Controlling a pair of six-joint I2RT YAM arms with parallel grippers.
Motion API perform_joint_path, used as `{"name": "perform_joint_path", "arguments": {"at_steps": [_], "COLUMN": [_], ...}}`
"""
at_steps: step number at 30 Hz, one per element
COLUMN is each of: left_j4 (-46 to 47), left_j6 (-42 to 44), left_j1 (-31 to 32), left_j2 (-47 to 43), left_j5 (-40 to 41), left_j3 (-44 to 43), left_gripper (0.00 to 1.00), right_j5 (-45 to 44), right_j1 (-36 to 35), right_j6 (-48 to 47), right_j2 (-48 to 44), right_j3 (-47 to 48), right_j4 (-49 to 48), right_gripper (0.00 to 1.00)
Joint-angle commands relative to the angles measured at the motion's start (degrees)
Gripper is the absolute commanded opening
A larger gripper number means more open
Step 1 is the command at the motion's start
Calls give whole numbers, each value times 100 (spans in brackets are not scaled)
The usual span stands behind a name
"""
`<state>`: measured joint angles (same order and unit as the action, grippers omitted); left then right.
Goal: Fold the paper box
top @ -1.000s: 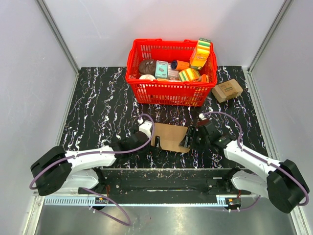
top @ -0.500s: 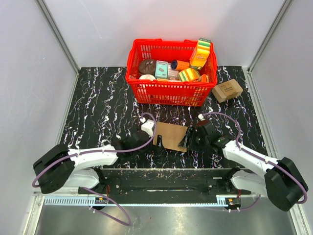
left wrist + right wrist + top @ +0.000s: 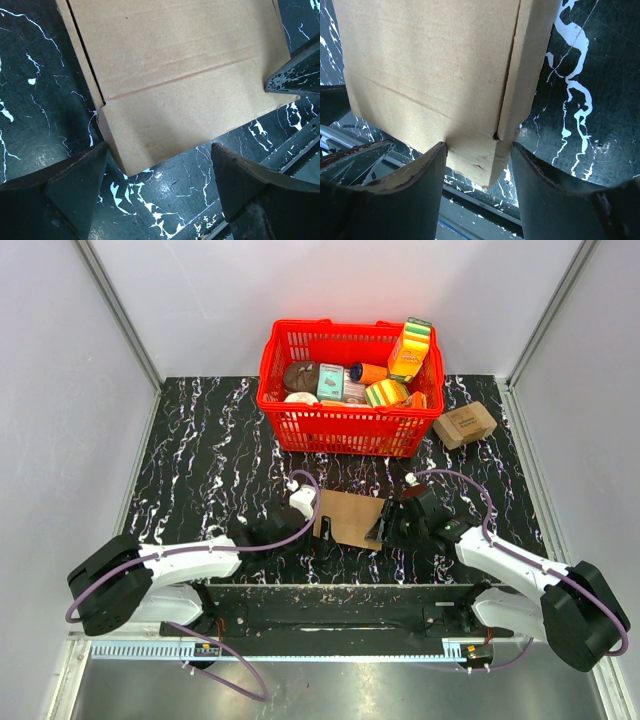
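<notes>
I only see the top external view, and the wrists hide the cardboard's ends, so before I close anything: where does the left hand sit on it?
Observer: The left hand is open, and a corner of the paper box lies between its fingers.
Operator: And the other side?
Observer: The right hand has a finger close on each side of the box's end. I cannot tell whether they pinch it.
Operator: Anything along that edge?
Observer: A narrow side flap runs beside the main panel there, with a small slit at its end.
</notes>
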<state>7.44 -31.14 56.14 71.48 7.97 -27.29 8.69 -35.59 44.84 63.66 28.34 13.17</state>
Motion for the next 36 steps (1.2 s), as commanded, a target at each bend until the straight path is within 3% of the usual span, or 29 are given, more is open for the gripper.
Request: {"name": "perform_joint_path", "arguments": {"at_steps": [1, 30, 36], "left_j4": [363, 724, 750], "left_j6": [-42, -130, -130], "left_j1": [20, 20, 20], "left_j2": [-152, 85, 68], "left_j5": [-181, -357, -340], "left_j3": [-66, 101, 145], "left_gripper": [87, 79, 79], "right_j5": [-16, -543, -588], "right_j1": [-44, -27, -27], "right_j6": [-10, -458, -538], "right_j2": [-11, 129, 208], "right_j3": [102, 339, 357], "right_j4": [36, 423, 415], "right_gripper": [59, 56, 50]}}
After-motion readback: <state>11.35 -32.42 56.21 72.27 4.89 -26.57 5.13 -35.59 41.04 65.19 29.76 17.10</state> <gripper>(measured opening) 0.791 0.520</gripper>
